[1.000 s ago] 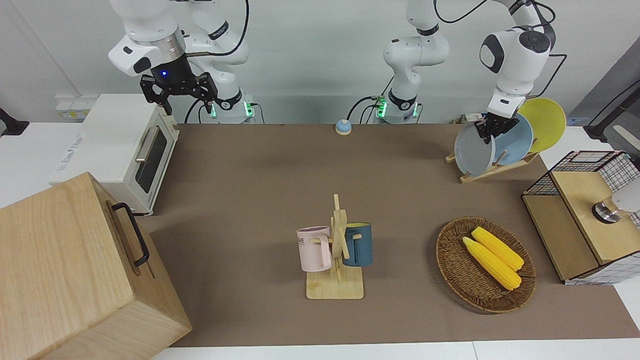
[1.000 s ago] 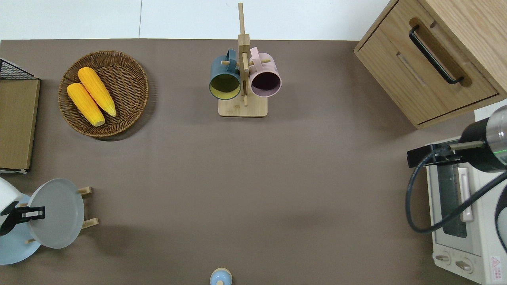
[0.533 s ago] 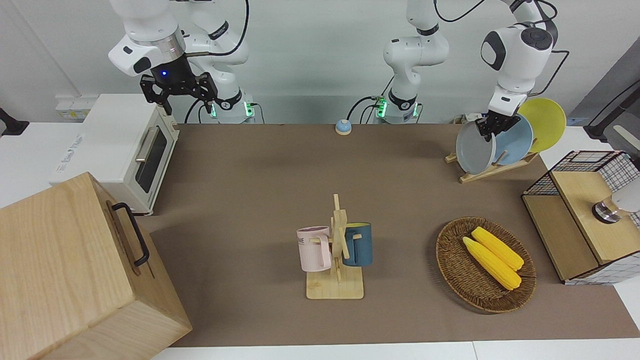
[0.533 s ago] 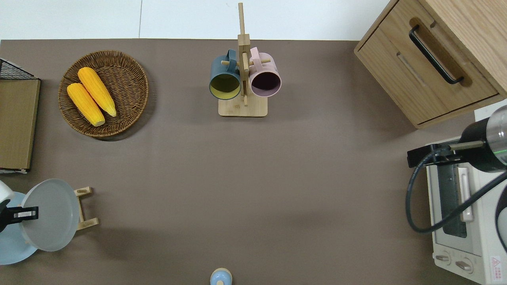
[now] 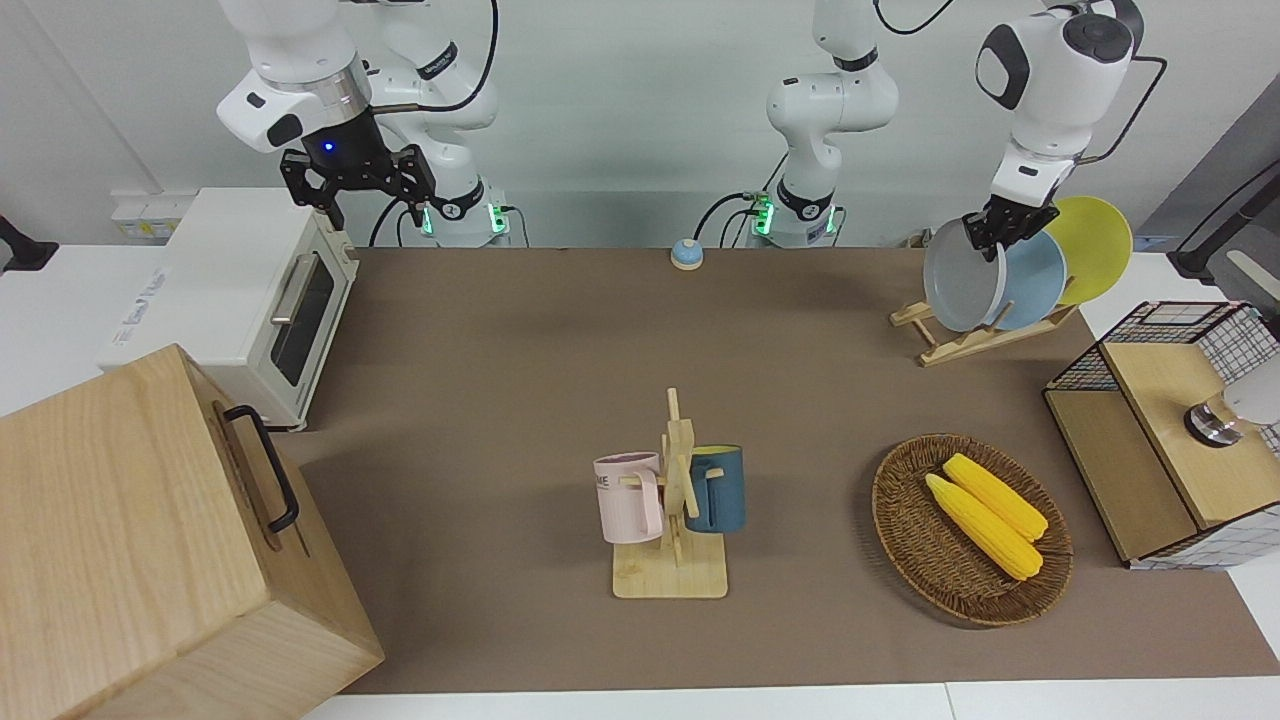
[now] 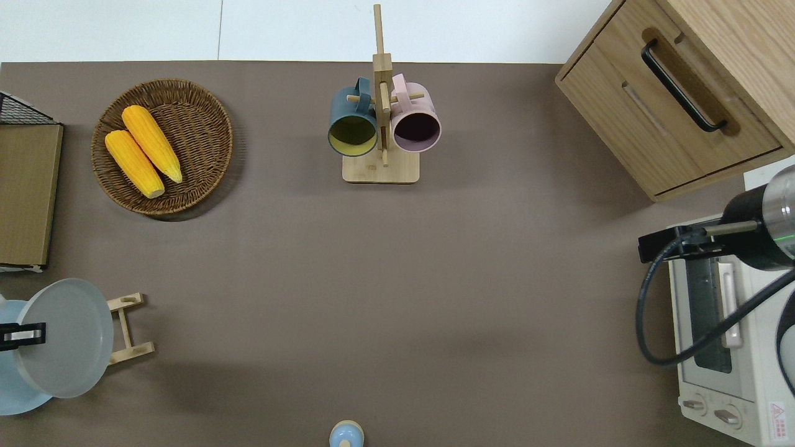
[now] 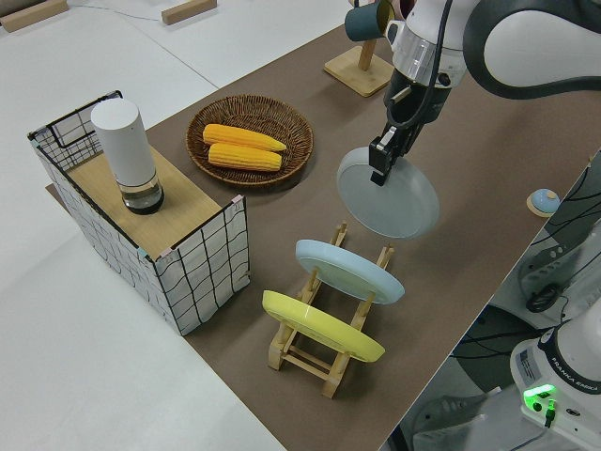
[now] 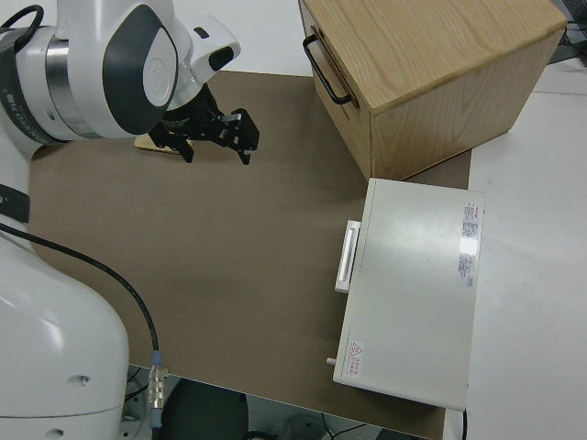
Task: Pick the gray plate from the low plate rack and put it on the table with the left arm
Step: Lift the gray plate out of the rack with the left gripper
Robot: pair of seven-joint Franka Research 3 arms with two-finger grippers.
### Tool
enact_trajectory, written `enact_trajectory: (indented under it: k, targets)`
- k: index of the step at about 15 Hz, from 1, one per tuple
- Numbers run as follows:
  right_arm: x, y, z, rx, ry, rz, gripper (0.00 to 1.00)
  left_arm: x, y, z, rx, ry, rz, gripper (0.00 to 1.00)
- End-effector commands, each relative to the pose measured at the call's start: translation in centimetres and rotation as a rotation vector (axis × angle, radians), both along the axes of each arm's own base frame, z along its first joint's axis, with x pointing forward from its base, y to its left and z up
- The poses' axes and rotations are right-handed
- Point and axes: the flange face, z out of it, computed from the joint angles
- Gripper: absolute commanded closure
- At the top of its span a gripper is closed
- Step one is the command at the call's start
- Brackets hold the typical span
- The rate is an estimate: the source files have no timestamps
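One gray plate (image 7: 390, 194) hung clear above low plate rack (image 7: 324, 349), left hand (image 7: 382, 158) clamped on its upper rim. We judged it rigid, smooth, slip-prone in edge grip. Right arm parked.

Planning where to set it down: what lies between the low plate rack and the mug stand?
Only bare table between low plate rack and mug stand, per the overhead view.

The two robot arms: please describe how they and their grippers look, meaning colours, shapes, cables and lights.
Both arms are glossy white, with rounded segments and dark gray joint caps. Black cables loop along them. The right gripper is black with a small blue light, below a silver ring. The left gripper is black below a white wrist. Green lights glow at both bases.
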Motion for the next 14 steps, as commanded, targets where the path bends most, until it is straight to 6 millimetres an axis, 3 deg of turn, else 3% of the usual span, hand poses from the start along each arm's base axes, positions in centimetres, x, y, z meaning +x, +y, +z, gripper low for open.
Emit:
enact_trajectory:
  k: [1,8,14]
  targets:
    - [-0.2,0.0,0.3,0.005,0.007,0.000,0.011,-0.1,-0.9,1.2,-0.099,0.000,0.032,1.00]
    - [-0.2,0.0,0.3,0.005,0.007,0.000,0.011,-0.1,-2.8,1.2,-0.304,-0.006,0.067,1.00]
    - [-0.2,0.0,0.3,0.005,0.007,-0.002,0.011,-0.1,-4.2,-0.6,-0.470,0.032,0.039,1.00]
